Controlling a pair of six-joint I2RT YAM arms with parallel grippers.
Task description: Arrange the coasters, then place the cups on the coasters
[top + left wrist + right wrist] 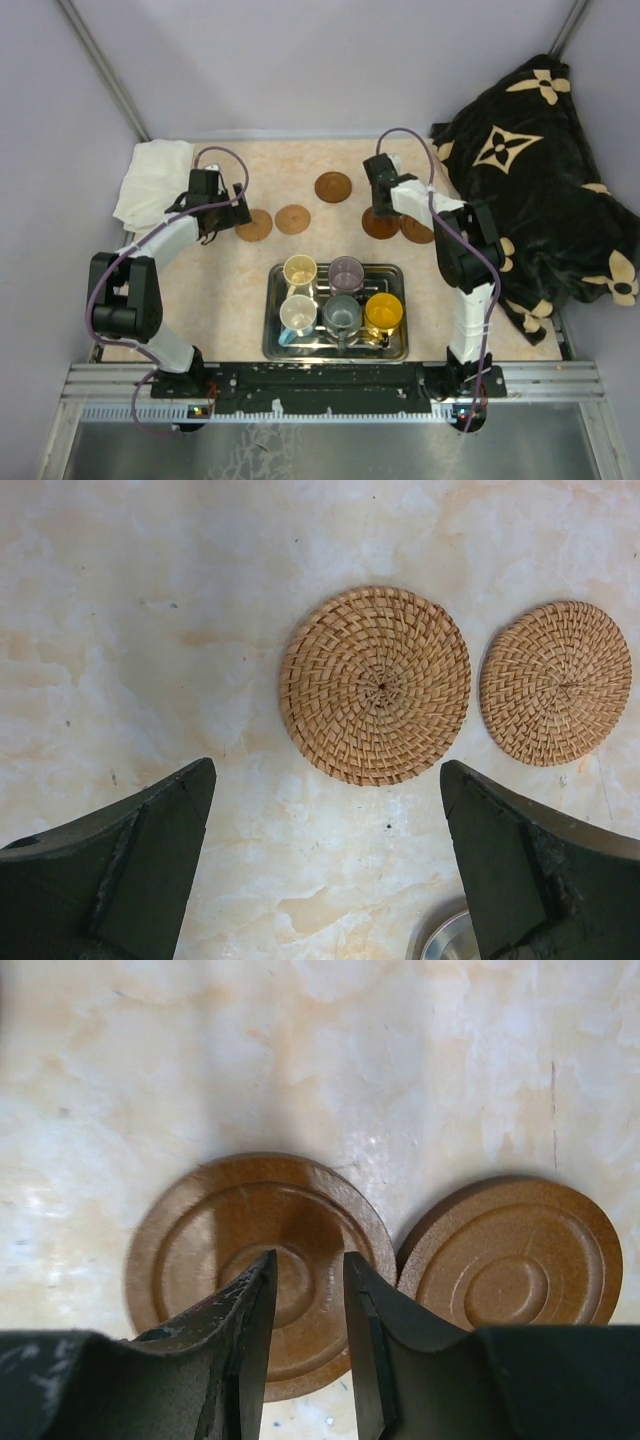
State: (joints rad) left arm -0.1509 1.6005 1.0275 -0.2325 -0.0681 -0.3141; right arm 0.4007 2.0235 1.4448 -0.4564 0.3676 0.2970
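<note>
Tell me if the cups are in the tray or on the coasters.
In the tray: all five cups stand upright inside it, and none sits on the coasters.

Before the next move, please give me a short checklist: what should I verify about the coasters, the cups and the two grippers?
1. Five coasters flat on the table: ok.
2. Coasters spaced apart: not ok; the two brown coasters on the right seem to touch.
3. Five cups upright in the tray: ok.
4. Left gripper open and empty: ok.
5. Right gripper clear of the coaster below it: cannot tell; its jaws are narrow and close over it.
</note>
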